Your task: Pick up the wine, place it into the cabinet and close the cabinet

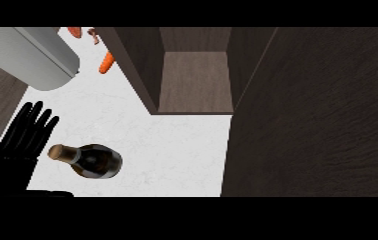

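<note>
The wine bottle [94, 161] stands upright on the white counter at the lower left; it is dark glass with a tan cork top. My left hand [28, 129] rests at the left edge just beside it, fingers straight and pointing up, not touching the bottle. The dark wood cabinet [193, 81] stands open at the top centre, its inner shelf bare. Its open door [310, 124] fills the right side of the view. My right hand does not show.
A grey metal cylinder [38, 56] lies at the top left. Orange carrots [106, 63] lie behind it near the cabinet's left wall. White counter [173, 149] stretches between the bottle and the cabinet.
</note>
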{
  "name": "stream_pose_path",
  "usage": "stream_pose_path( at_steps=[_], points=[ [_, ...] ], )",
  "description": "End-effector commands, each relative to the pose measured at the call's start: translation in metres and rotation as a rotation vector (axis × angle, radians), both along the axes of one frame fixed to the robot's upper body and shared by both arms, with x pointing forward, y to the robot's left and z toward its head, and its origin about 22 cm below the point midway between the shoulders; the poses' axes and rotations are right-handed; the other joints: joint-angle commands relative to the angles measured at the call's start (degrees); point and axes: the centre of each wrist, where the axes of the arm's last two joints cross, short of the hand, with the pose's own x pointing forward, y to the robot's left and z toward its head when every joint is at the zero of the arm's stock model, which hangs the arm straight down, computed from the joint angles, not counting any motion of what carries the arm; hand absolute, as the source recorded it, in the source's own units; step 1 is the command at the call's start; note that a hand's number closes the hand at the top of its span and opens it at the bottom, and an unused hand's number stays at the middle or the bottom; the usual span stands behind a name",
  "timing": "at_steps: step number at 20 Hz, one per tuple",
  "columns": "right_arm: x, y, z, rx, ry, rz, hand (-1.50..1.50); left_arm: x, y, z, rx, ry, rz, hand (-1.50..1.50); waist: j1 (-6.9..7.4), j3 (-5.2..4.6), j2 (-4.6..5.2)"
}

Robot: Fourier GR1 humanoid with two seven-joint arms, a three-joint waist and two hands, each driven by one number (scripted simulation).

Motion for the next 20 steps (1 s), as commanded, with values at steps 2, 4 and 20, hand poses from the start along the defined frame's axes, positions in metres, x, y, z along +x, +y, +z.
stream_pose_path(
  at_steps=[2, 4, 20],
  points=[
    [-0.03, -0.008, 0.012, 0.036, -0.064, 0.029, -1.5, 0.008, 0.004, -0.019, 0.0, 0.016, 0.001, -1.5, -0.05, 0.04, 0.01],
    [-0.017, -0.006, 0.012, 0.047, -0.045, 0.022, -1.5, 0.01, 0.005, -0.026, 0.014, 0.018, -0.001, -1.5, 0.11, 0.04, 0.04],
    [-0.031, -0.008, 0.016, 0.033, -0.039, 0.042, -1.5, 0.02, 0.019, -0.082, -0.021, 0.041, -0.033, -1.5, -0.15, 0.03, 0.02]
  ],
)
